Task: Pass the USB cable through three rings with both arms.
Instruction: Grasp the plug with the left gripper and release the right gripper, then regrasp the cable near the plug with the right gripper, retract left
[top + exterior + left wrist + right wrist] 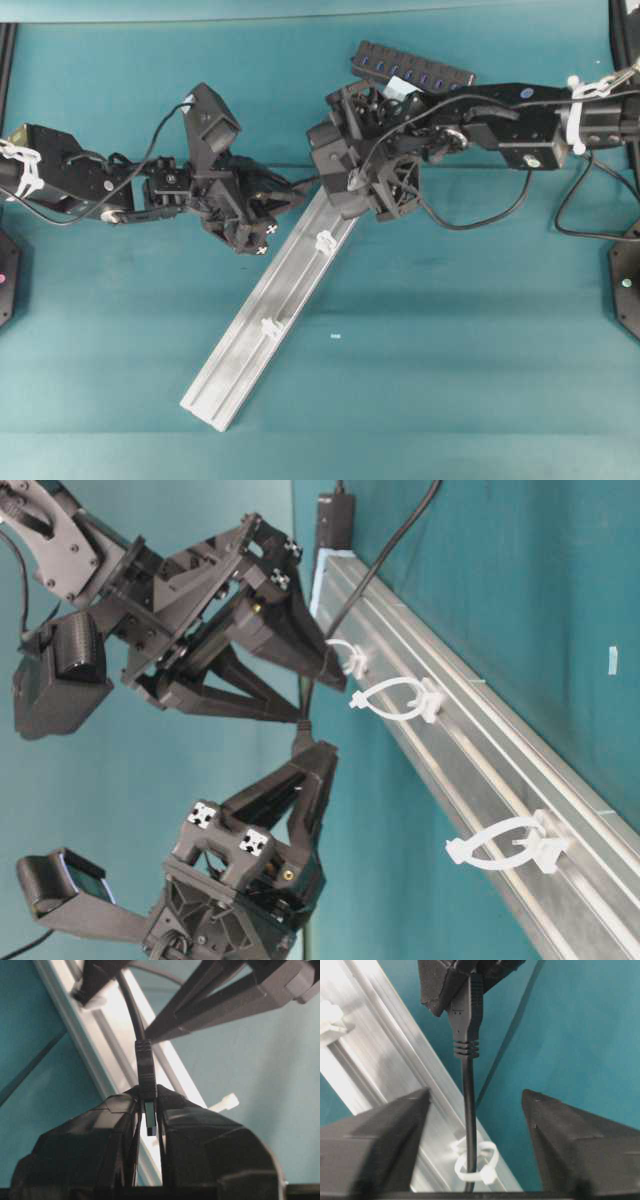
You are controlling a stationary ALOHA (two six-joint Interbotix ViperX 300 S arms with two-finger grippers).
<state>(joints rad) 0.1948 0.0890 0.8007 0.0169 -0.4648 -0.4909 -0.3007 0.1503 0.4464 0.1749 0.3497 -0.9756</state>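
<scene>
The USB cable (pixel 469 1110) runs through the first white ring (pixel 477 1160) on the silver rail (pixel 380 1060). Its black plug (pixel 146 1067) is pinched in my left gripper (pixel 148 1091), which is shut on it just off the rail's upper end. My right gripper (pixel 475 1092) is open, its fingers (pixel 395 1130) on either side of the cord without touching it. In the table-level view the other two rings (pixel 395 700) (pixel 505 845) stand empty further along the rail. From overhead, the right gripper (pixel 325 185) hides the first ring and faces the left gripper (pixel 288 192).
A black multi-port hub (pixel 415 70) lies at the back behind the right arm. The rail (pixel 270 320) slants toward the front left across the teal table (pixel 450 350). Loose arm wiring (pixel 480 215) hangs near the right arm.
</scene>
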